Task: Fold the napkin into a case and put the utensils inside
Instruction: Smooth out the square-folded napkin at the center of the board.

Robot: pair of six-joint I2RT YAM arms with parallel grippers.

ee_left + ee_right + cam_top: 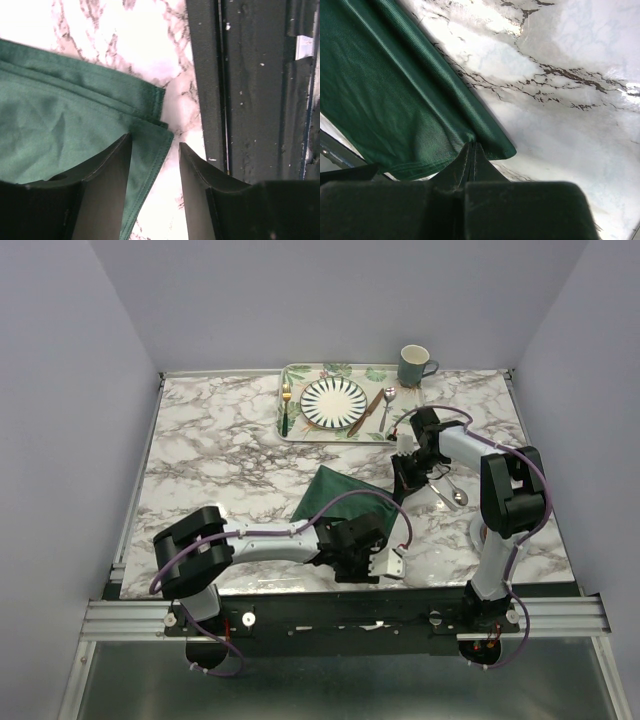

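The dark green napkin lies folded on the marble between the two arms. My right gripper is at its far right corner. In the right wrist view that gripper is shut on the napkin, pinching the cloth at its hem near the corner. My left gripper is at the napkin's near corner, and its jaws stand open around a layered corner of the napkin without closing on it. The gold fork, brown knife and silver spoon lie on the tray. No finished case shows.
A leaf-patterned tray at the back holds a striped plate. A green mug stands to its right. A small shiny piece lies on the marble by the right arm. The black table-edge rail runs close beside the left gripper.
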